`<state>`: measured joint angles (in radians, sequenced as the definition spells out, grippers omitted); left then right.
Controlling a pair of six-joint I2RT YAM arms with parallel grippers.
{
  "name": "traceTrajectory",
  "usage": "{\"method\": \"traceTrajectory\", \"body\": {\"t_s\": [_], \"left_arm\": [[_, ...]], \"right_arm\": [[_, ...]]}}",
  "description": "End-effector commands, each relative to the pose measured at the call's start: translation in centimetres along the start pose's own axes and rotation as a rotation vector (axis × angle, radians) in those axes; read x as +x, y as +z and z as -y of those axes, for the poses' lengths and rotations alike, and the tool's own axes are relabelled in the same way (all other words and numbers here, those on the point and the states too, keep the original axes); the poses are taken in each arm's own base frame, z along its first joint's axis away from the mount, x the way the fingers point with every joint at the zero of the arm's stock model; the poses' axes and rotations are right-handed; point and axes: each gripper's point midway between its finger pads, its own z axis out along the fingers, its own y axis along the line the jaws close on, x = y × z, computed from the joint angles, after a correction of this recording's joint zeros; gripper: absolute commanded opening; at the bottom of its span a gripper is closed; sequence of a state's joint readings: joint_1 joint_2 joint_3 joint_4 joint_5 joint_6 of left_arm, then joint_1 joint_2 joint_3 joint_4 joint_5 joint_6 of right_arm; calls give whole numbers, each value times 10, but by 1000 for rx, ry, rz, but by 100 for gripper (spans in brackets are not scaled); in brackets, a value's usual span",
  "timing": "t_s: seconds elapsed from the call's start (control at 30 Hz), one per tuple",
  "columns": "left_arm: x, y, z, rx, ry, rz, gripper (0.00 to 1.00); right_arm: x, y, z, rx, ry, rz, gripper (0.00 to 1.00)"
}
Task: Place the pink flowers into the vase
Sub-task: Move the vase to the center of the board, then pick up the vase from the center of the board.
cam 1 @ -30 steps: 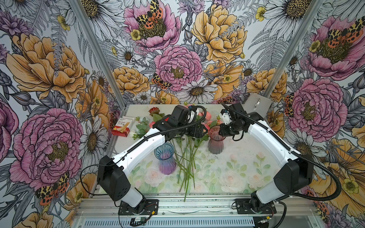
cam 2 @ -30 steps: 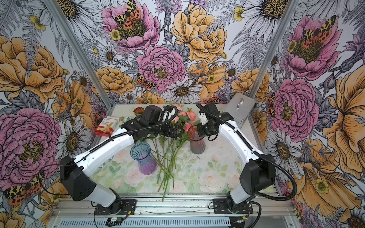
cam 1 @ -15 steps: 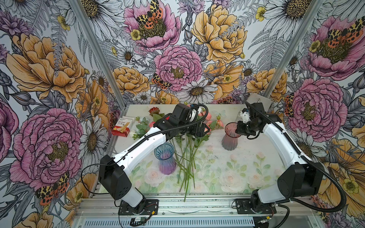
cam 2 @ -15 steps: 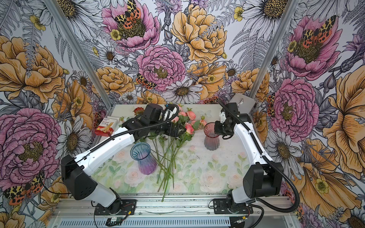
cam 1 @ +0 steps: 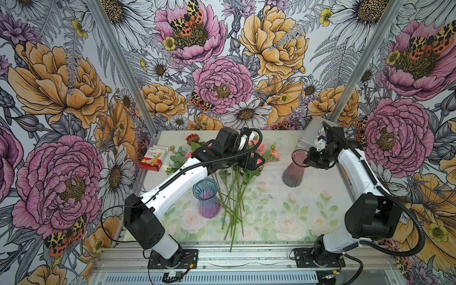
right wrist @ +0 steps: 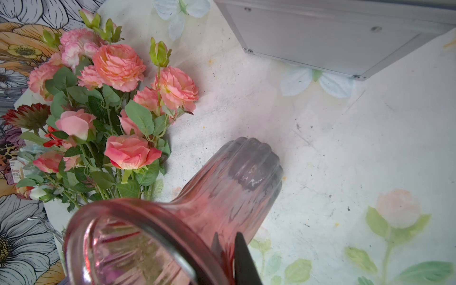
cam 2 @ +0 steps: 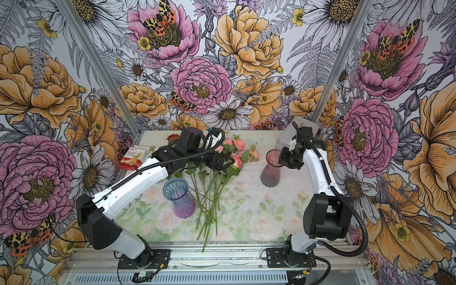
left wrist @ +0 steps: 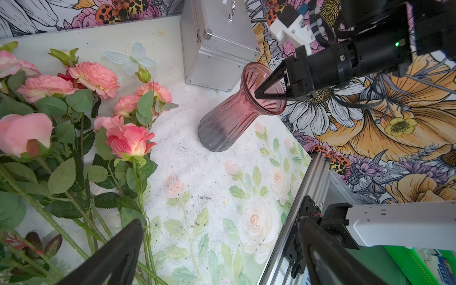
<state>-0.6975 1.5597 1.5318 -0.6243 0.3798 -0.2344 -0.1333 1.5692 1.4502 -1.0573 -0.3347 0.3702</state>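
The pink flowers (cam 1: 272, 154) (cam 2: 237, 144) lie in a bunch mid-table, salmon blooms (left wrist: 128, 140) (right wrist: 118, 65) toward the back wall and green stems (cam 1: 234, 197) toward the front. My left gripper (cam 1: 256, 160) (cam 2: 228, 161) (left wrist: 219, 222) hovers over their leaves, open and empty. A pink ribbed glass vase (cam 1: 293, 172) (cam 2: 270, 172) (left wrist: 229, 123) (right wrist: 222, 197) has its base on the table at the right, apart from the flowers. My right gripper (cam 1: 308, 160) (cam 2: 281, 158) (left wrist: 257, 95) (right wrist: 227, 237) is shut on its rim, one finger inside and one outside.
A blue-purple vase (cam 1: 207, 197) (cam 2: 179, 199) stands beside the stems under my left arm. A silver case (cam 1: 311, 134) (left wrist: 217, 44) sits in the back right corner. A bandage box (cam 1: 153, 158), a red flower (cam 1: 193, 138) and greenery lie at the back left.
My right gripper has carried the pink vase to the right, away from the flowers, keeping hold of its rim. The left arm has barely moved.
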Motion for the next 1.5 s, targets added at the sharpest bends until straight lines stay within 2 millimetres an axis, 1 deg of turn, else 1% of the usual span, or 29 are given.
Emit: {"method": "traceTrajectory", "body": {"t_s": [0.0, 0.13, 0.23, 0.3, 0.37, 0.43, 0.5, 0.57, 0.63, 0.77, 0.93, 1.0, 1.13, 1.2, 1.3, 1.4, 1.47], "left_arm": [[-3, -2, 4, 24, 29, 10, 99], [-2, 0, 0, 17, 22, 6, 99], [-5, 1, 0, 15, 18, 10, 99], [-7, 1, 0, 13, 15, 15, 99], [-9, 0, -1, 1, 12, 22, 99], [-11, -1, -3, -10, 12, 30, 99], [-12, -3, -5, -28, 11, 39, 99], [-15, -7, -7, -48, 18, 53, 98], [-18, -11, -9, -70, 31, 69, 99], [-25, -22, -11, -106, 61, 105, 99], [-35, -39, -13, -121, 59, 150, 99], [-37, -42, -16, -126, 49, 159, 99], [-42, -48, -23, -136, 20, 174, 99], [-47, -54, -26, -138, 8, 192, 99], [-56, -71, -35, -170, 0, 237, 99], [-73, -94, -48, -202, -15, 298, 99], [-87, -119, -58, -230, -41, 361, 98]], "right_arm": [[-25, 6, 16, 82, -31, 89, 6], [-23, -2, 16, 81, -39, 110, 12], [-18, 2, 18, 73, -37, 97, 20], [-14, 6, 18, 63, -36, 87, 22], [-13, 6, 19, 66, -35, 90, 28], [-13, 3, 18, 66, -40, 100, 28], [-14, -1, 17, 67, -43, 114, 30], [-15, -6, 16, 65, -47, 126, 40], [-16, -9, 15, 66, -50, 139, 43], [-19, -17, 12, 64, -52, 166, 61], [-23, -37, 4, 50, -63, 223, 80], [-25, -45, 1, 44, -68, 243, 85], [-24, -53, -3, 37, -74, 258, 93], [-23, -59, -4, 34, -76, 271, 98], [-22, -74, -9, 32, -89, 298, 99], [-20, -90, -14, 57, -116, 329, 99], [-22, -107, -17, 85, -143, 374, 99]]}}
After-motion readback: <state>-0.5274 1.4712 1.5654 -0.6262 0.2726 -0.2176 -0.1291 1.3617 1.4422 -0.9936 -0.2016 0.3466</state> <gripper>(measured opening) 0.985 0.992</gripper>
